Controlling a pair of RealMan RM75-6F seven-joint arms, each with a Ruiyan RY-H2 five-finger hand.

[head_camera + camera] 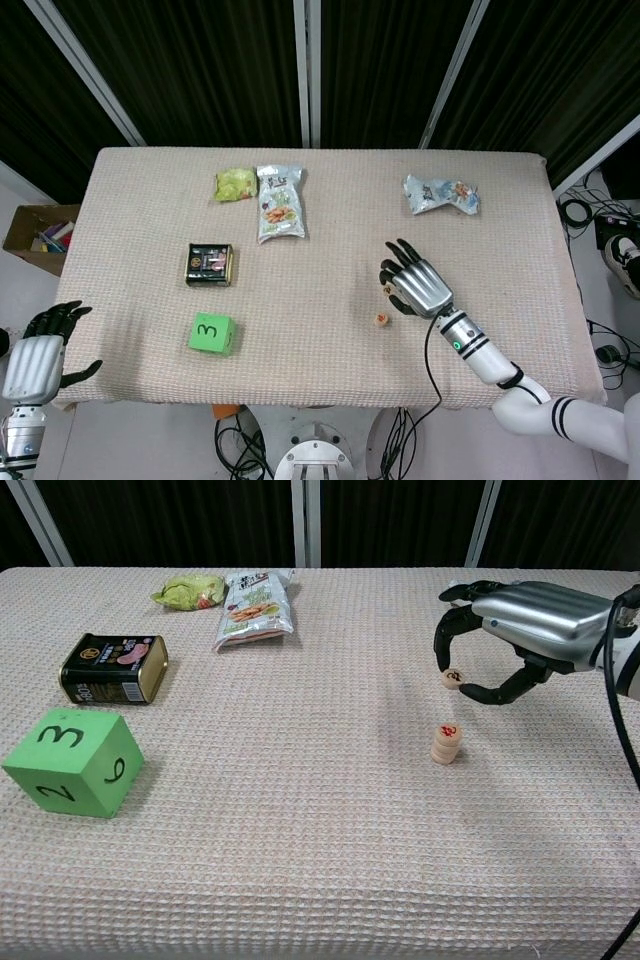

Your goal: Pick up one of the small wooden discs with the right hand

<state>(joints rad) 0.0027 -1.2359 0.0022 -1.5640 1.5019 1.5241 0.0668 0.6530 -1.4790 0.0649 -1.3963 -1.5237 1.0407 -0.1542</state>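
My right hand [520, 630] hovers over the right part of the table and pinches one small wooden disc [452, 678] between thumb and a finger, just off the cloth. The head view shows the same hand [418, 283] with the disc [387, 290] at its fingertips. A short stack of wooden discs [446, 743] with a red mark on top stands on the cloth below and in front of the hand, apart from it; in the head view the stack [380, 320] is small. My left hand [40, 355] hangs off the table's near left corner, holding nothing.
A green foam cube [66, 761] marked 3 and a dark tin [113, 668] lie at the left. A green snack packet [188, 590] and a clear snack bag [254, 607] sit at the back. A crumpled wrapper [440, 194] lies beyond the right hand.
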